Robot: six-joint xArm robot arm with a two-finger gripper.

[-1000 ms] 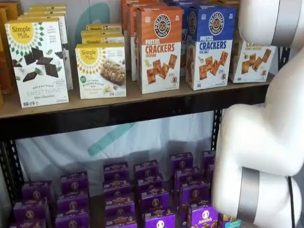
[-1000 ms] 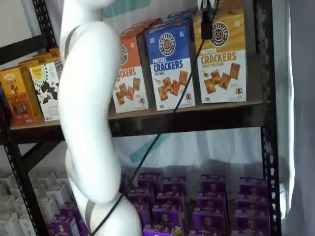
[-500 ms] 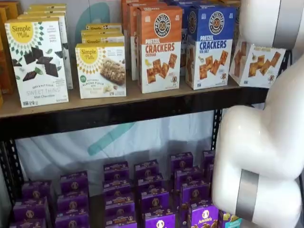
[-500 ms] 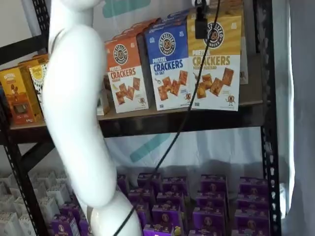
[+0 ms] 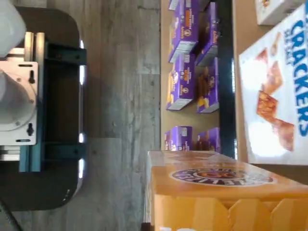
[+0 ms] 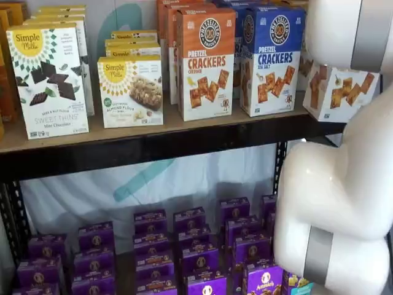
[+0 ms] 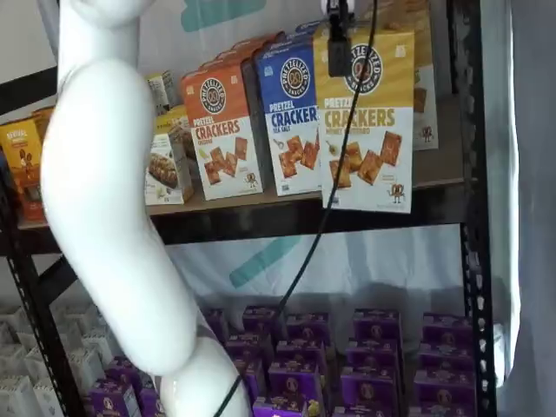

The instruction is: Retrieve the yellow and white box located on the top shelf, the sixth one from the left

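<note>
The yellow and white box [image 7: 367, 122] hangs in front of the top shelf [image 7: 261, 217], its bottom past the dark front edge. In a shelf view its white lower face [image 6: 341, 92] shows tilted at the shelf's right end, off the board [image 6: 184, 126]. The gripper [image 7: 340, 50] hangs from above with a black finger on the box's yellow band, shut on the box. In the wrist view the box's yellow top [image 5: 216, 192] fills the near part of the picture.
A blue Pretzel Crackers box [image 7: 298, 113] and an orange one [image 7: 221, 126] stand right beside the held box. Simple Mills boxes [image 6: 49, 80] stand further left. Purple boxes [image 6: 184, 246] fill the lower level. The black rack post [image 7: 469, 217] is close on the right. The white arm [image 7: 113, 217] crosses the view.
The yellow and white box has come forward off the shelf, past its front edge, and tilted. The arm has drawn back with it.
</note>
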